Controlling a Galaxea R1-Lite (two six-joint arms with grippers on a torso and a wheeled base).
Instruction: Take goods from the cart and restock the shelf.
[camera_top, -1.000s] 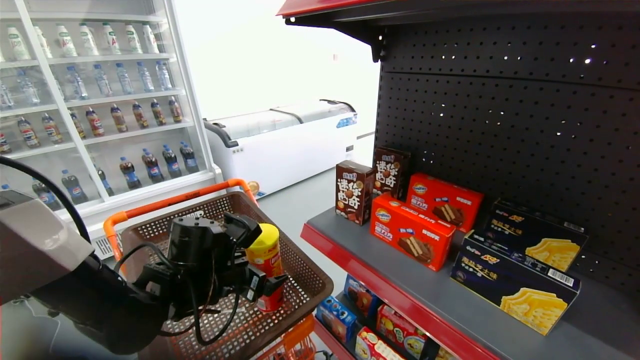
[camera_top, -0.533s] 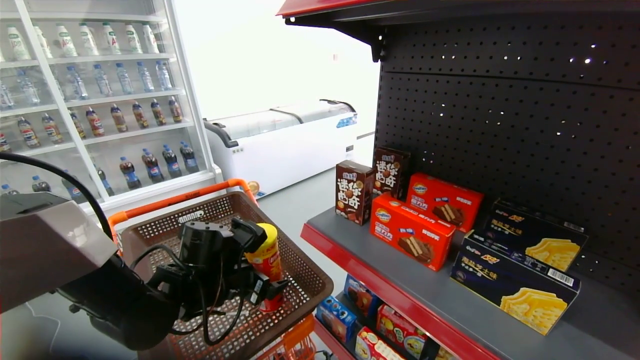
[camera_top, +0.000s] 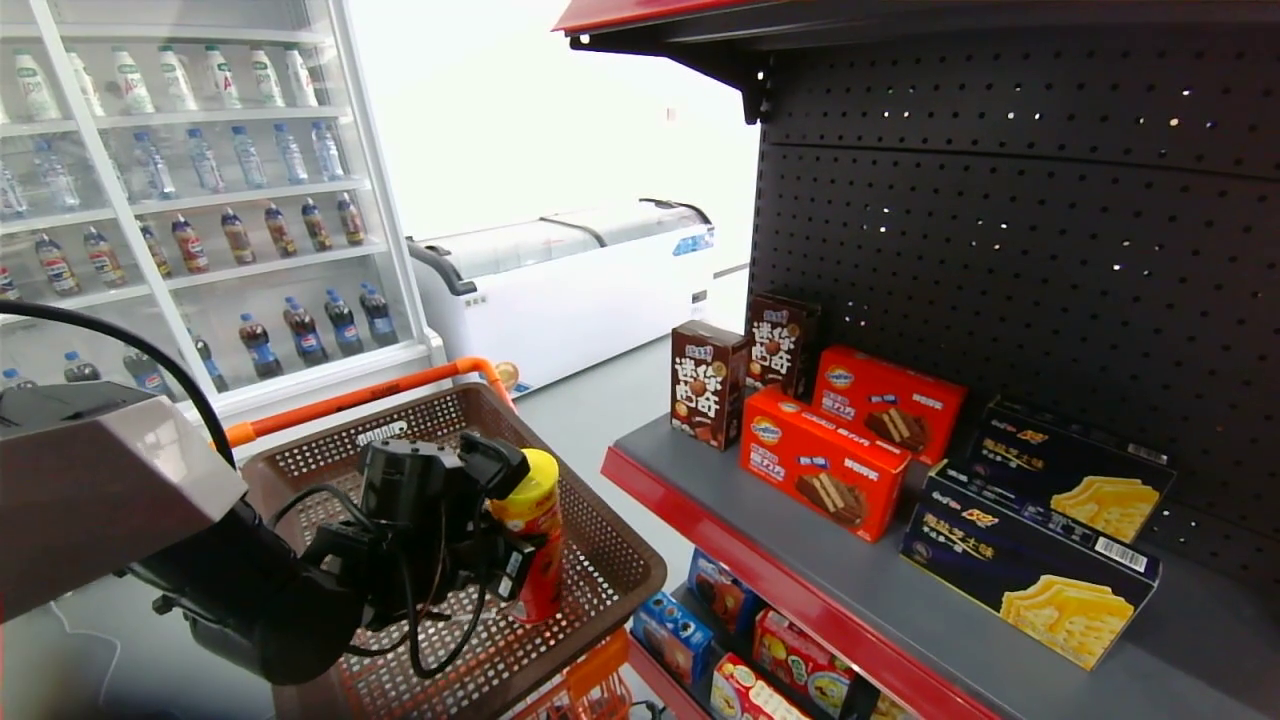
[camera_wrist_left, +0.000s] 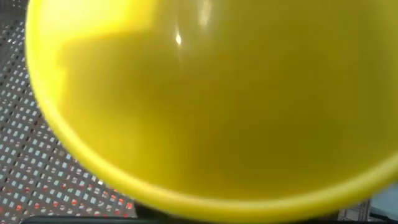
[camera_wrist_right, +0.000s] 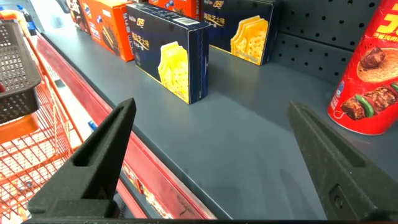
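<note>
Moved: L arm has crept a bit further toward the chip can and deeper over the cart; lower finger no longer sticks out past the can's front. Can itself approx. where it was.
L gripper: fingers on opposite sides of the can, prob. clamped on it; yellow lid sits right at the wrist cam.
R gripper: fingers spread wide, nothing btw them, hanging over the shelf board.
Key relation: can is straight ahead of the L gripper, btw its fingers; long axis upright, slight lean. L arm is much the nearer. Shelf lies to the right of the cart and higher, so next move is likely up, then across.
Can location: inside the basket, near its shelf-side rim; can't tell if the base touches the mesh.
Can looks: tall cylinder, yellow lid, red/yellow wrap; rigid, smooth, may slip if gripped lightly.
Shelf stock: brown boxes at the left end, red boxes mid, dark blue boxes further right; red can upright by the back panel.
Free spot: bare board along the front edge.
</note>
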